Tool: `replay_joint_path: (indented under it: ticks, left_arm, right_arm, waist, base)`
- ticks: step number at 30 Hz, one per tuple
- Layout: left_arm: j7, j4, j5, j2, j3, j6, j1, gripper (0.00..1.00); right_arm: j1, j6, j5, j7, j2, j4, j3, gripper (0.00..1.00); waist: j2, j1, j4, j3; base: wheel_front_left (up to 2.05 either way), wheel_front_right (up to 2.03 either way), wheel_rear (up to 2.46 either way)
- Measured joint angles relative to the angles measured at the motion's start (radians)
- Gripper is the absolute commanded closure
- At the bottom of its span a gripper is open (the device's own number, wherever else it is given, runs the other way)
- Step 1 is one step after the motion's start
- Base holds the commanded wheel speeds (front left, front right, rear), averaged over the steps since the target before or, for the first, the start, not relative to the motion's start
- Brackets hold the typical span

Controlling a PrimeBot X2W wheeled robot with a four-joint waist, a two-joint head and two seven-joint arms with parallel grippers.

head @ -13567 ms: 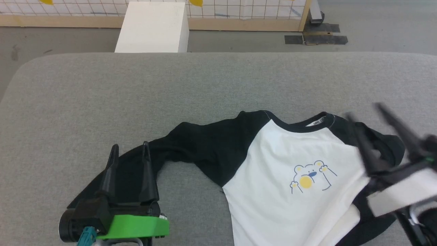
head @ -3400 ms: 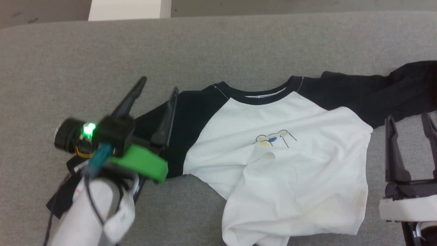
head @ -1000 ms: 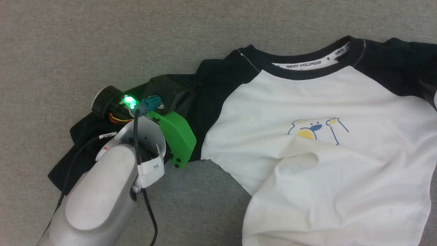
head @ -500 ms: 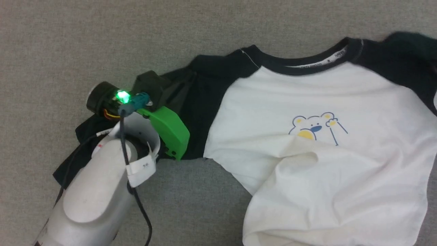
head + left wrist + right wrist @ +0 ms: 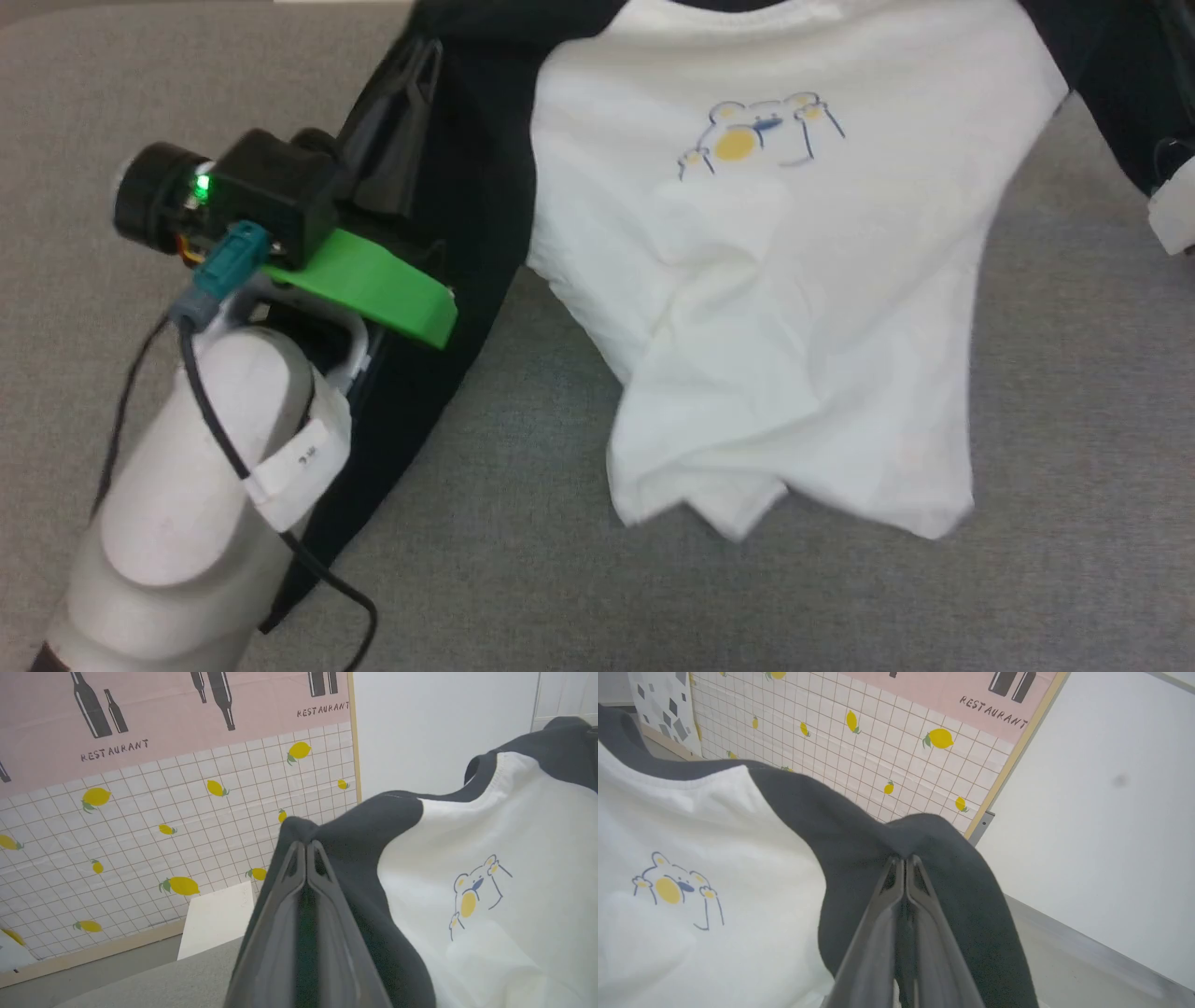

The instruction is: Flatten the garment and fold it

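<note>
The garment (image 5: 775, 308) hangs lifted by both shoulders, white body facing me, with its bear print (image 5: 756, 135) high on the chest. My left gripper (image 5: 422, 51) is shut on the black sleeve (image 5: 467, 187) near the shoulder; in the left wrist view the left gripper (image 5: 306, 842) pinches a peak of black cloth. My right gripper (image 5: 904, 857) is shut on the other black sleeve (image 5: 859, 840). A white part of the right arm (image 5: 1174, 210) shows at the head view's right edge. The crumpled hem (image 5: 747, 504) hangs low over the grey table (image 5: 1074, 420). The left sleeve's end trails down behind my left forearm.
The grey padded table top (image 5: 523, 579) spreads under the shirt. Beyond its far edge stand a white box (image 5: 215, 917) on the floor and a tiled wall with lemon prints (image 5: 140, 826). A plain white wall (image 5: 1101, 812) stands to the right.
The shirt lay on the table a second ago; now both shoulders are raised and it hangs. My right gripper has shut on the right sleeve. The head view has also shifted.
</note>
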Motion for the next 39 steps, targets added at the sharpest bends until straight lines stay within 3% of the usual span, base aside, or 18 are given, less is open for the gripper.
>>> replay_joint_path:
  ticks: [10, 23, 32, 39]
  left_arm:
    - [0.067, -0.057, 0.042, 0.045, 0.042, 0.013, -0.166, 1.00]
    - [0.246, -0.114, -0.014, 0.072, 0.051, -0.014, -0.287, 1.00]
    - [0.396, -0.163, -0.068, 0.091, 0.072, -0.003, -0.335, 1.00]
    - [0.430, -0.022, -0.063, 0.045, 0.078, 0.024, -0.518, 1.00]
  right_arm:
    - [-0.079, 0.000, -0.066, 0.023, 0.090, -0.096, -0.055, 1.00]
    - [-0.174, 0.000, -0.066, 0.116, 0.122, -0.160, -0.023, 1.00]
    - [-0.211, 0.000, -0.035, 0.203, 0.109, -0.206, -0.027, 1.00]
    - [-0.381, 0.000, -0.041, 0.233, 0.125, -0.094, -0.017, 1.00]
  waist:
    - [0.0000, 0.0000, -0.052, -0.151]
    - [0.0000, -0.0001, -0.109, -0.272]
    - [0.0000, -0.0001, -0.134, -0.221]
    - [0.0000, -0.0001, -0.144, -0.099]
  base:
    - [0.00, 0.00, 0.00]
    - [0.00, 0.00, 0.00]
    - [0.00, 0.00, 0.00]
    - [0.00, 0.00, 0.00]
